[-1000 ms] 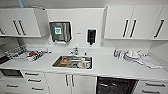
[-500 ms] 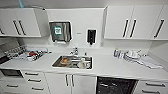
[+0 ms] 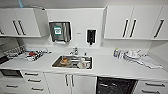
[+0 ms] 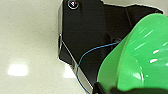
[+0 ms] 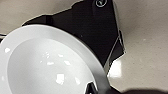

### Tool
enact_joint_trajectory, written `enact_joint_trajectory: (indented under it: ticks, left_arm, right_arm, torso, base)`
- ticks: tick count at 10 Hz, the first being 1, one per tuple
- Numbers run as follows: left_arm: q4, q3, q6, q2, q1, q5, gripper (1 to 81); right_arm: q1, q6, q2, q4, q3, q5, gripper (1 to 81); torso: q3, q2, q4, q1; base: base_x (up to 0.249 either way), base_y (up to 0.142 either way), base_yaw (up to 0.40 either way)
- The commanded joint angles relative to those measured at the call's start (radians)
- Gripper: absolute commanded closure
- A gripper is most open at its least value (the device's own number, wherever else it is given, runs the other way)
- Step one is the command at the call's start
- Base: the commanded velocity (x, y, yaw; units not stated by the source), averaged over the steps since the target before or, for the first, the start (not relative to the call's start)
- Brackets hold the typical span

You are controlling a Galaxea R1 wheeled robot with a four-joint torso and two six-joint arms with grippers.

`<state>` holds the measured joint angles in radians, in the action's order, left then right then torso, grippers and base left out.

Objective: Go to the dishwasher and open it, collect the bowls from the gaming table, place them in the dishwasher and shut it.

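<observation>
The dishwasher (image 3: 116, 86) is a dark open cavity under the white counter, right of the sink cabinet doors. In the left wrist view a bright-green translucent bowl (image 4: 140, 57) hangs over the pale floor, with my left gripper (image 4: 112, 88) shut on its rim. In the right wrist view a white bowl (image 5: 47, 67) is likewise carried above the floor, my right gripper (image 5: 98, 89) shut on its edge. The gaming table is out of view.
A steel sink (image 3: 72, 62) holding dishes sits mid-counter. A dish rack (image 3: 32, 55) stands at the left, and cups and cloths (image 3: 135, 56) at the right. White wall cabinets (image 3: 132, 23) hang above. Drawers (image 3: 31, 80) flank the cabinet doors.
The head picture has not shifted, so the camera has not moved. Nothing on the counter has moved.
</observation>
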<state>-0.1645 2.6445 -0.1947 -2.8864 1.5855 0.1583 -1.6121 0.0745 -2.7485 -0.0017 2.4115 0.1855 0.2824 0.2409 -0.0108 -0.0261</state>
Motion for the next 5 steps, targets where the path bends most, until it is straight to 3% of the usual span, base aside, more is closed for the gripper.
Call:
enact_joint_trajectory:
  ticks: [1,5]
  left_arm:
    - [-0.009,0.0,0.003,0.018,-0.031,-0.043,81.1]
    - [-0.009,0.0,0.003,0.018,-0.031,-0.045,81.1]
  right_arm:
    - [0.033,-0.001,0.019,-0.011,-0.003,-0.047,81.1]
    - [0.03,-0.001,0.019,-0.011,-0.003,-0.047,81.1]
  torso:
    - [0.0,0.0,0.0,0.0]
    - [0.0,0.0,0.0,0.0]
  base:
    - [0.0,0.0,-0.326]
    - [0.0,0.0,-0.314]
